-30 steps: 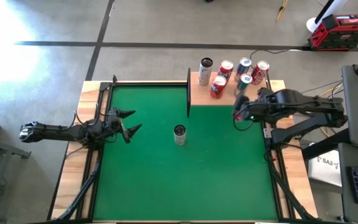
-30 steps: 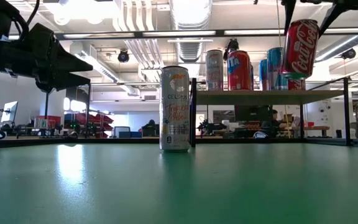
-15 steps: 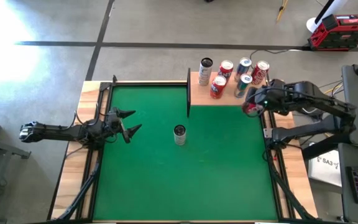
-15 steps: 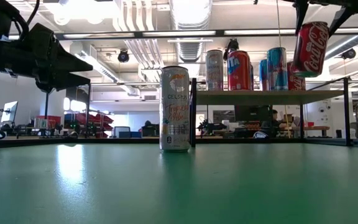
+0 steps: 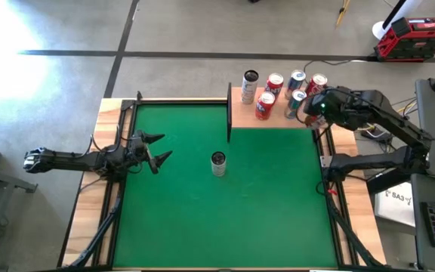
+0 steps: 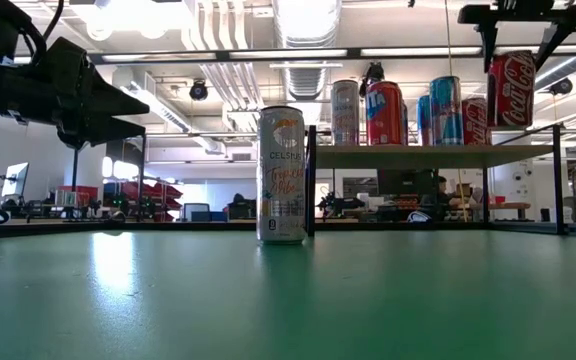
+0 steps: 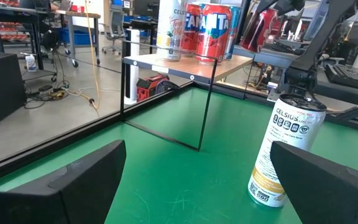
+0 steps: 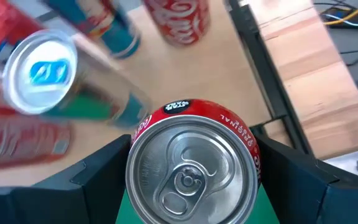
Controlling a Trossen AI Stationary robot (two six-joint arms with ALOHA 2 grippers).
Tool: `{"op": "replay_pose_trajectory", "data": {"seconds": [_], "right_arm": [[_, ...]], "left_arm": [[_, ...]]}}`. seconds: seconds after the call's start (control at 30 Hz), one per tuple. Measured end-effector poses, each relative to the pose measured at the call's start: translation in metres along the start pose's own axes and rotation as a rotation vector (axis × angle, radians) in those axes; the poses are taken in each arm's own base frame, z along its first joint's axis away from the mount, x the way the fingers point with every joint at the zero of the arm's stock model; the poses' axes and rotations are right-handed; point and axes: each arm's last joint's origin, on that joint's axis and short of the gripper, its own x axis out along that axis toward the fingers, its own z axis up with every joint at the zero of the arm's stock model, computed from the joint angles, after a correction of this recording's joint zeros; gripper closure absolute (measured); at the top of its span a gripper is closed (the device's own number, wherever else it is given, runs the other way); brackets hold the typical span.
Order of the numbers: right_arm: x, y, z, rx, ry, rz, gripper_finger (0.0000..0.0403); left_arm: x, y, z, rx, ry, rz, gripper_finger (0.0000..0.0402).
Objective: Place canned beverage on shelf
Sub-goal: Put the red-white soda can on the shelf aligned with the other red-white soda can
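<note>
1. Right gripper (image 6: 513,40) holds a red cola can (image 6: 511,88) from above, one finger on each side, can upright. In the low view it hangs clear above the shelf (image 6: 418,151) board, not resting on it.
2. Key relation: the can sits over the shelf's right end, at its counter-side edge. Bare board lies straight below and slightly farther in. My read: the next move is mostly a straight drop, long axis kept vertical.
3. Neighbours: a blue can (image 5: 298,100) just beside it on the left, another red cola can (image 5: 317,85) just behind. The right wrist view shows both close around the held can (image 8: 193,165). Risk, as I judge it: clipping the blue one on the way down.
4. Right rail (image 6: 556,175) of the shelf is near too; can looks inside it, margin hard to tell.
5. Left gripper (image 5: 159,149) is wide open and empty, parked at the counter's left side, well apart from the shelf.
6. A white can (image 5: 218,162) stands mid-counter, upright, not yet on the shelf. The left gripper is nearer to it.
</note>
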Motion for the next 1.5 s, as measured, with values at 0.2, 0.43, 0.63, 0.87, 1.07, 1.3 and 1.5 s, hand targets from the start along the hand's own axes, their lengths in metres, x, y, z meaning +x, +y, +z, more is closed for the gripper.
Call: {"op": "replay_pose_trajectory", "data": {"seconds": [0.2, 0.43, 0.63, 0.87, 1.07, 1.3, 1.5], "right_arm": [[0.008, 0.001, 0.01, 0.033, -0.021, -0.05, 0.0106], [0.018, 0.011, 0.019, 0.059, -0.031, -0.051, 0.0106], [0.028, 0.011, 0.029, 0.071, 0.009, -0.078, 0.0106], [0.034, 0.008, 0.041, 0.078, 0.052, -0.063, 0.0106], [0.041, 0.01, 0.048, 0.077, 0.072, -0.061, 0.0106], [0.048, 0.012, 0.054, 0.067, 0.089, -0.072, 0.0105], [0.05, 0.012, 0.056, 0.061, 0.088, -0.071, 0.0104]], "left_arm": [[0.0, 0.0, 0.0, 0.0, 0.0, 0.0, 0.0017], [0.0, 0.0, 0.0, 0.0, 0.0, 0.0, 0.0017], [0.0, 0.0, 0.0, 0.0, 0.0, 0.0, 0.0017], [0.0, 0.0, 0.0, 0.0, 0.0, 0.0, 0.0017], [0.0, 0.0, 0.0, 0.0, 0.0, 0.0, 0.0017], [0.0, 0.0, 0.0, 0.0, 0.0, 0.0, 0.0017], [0.0, 0.0, 0.0, 0.0, 0.0, 0.0, 0.0017]]}}
